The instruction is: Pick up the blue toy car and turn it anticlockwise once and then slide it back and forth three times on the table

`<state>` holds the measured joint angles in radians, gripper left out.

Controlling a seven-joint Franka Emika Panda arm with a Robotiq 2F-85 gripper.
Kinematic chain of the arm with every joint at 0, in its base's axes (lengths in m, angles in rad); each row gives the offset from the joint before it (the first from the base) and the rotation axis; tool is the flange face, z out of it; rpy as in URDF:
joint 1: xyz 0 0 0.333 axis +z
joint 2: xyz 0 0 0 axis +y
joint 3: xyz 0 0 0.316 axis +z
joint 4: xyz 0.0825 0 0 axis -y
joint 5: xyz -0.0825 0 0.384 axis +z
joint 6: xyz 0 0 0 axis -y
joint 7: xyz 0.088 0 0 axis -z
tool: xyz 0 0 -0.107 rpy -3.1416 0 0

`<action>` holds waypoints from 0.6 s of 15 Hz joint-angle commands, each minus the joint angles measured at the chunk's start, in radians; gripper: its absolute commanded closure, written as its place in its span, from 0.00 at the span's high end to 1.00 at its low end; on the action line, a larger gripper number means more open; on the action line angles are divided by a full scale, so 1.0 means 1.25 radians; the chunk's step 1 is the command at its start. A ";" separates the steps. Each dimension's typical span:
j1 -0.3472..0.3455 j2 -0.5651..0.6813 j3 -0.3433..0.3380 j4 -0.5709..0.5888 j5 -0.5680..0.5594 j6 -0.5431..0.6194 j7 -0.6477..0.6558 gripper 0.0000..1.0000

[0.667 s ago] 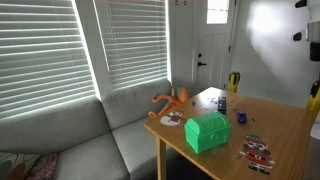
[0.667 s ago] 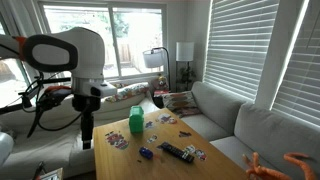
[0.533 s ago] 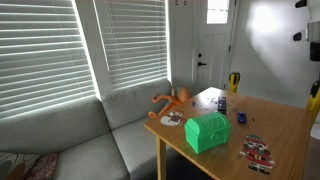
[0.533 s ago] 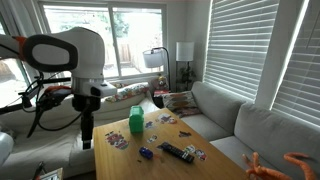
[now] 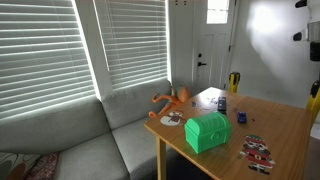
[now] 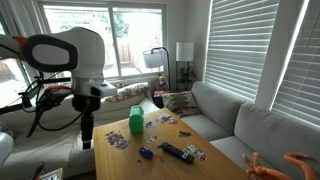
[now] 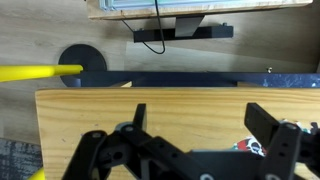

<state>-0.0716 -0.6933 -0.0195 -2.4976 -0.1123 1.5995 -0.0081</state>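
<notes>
The blue toy car [image 5: 241, 117] is a tiny blue block on the light wooden table [image 5: 281, 126], beyond the green chest [image 5: 207, 131]. In an exterior view it lies near the table's [image 6: 172, 136] middle as a small blue piece [image 6: 146, 153]. My gripper [image 6: 86, 138] hangs pointing down at the table's end, well away from the car. In the wrist view the gripper [image 7: 203, 125] is open over bare table wood [image 7: 190, 104], with nothing between the jaws. The car is out of the wrist view.
A dark navy object [image 5: 221, 103] and an orange toy [image 5: 172, 99] lie near the sofa side. A dark remote-like object [image 6: 180, 152] lies next to the car. Printed cards [image 6: 117, 140] lie near the gripper. A grey sofa [image 5: 90, 140] borders the table.
</notes>
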 commanded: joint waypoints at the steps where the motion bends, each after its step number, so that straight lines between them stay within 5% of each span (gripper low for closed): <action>1: 0.008 0.000 -0.006 0.001 -0.003 -0.002 0.004 1.00; 5: 0.008 0.000 -0.006 0.001 -0.003 -0.002 0.004 1.00; 9: -0.035 0.111 -0.027 0.065 0.040 0.077 0.128 1.00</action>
<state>-0.0837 -0.6650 -0.0321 -2.4848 -0.1051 1.6376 0.0664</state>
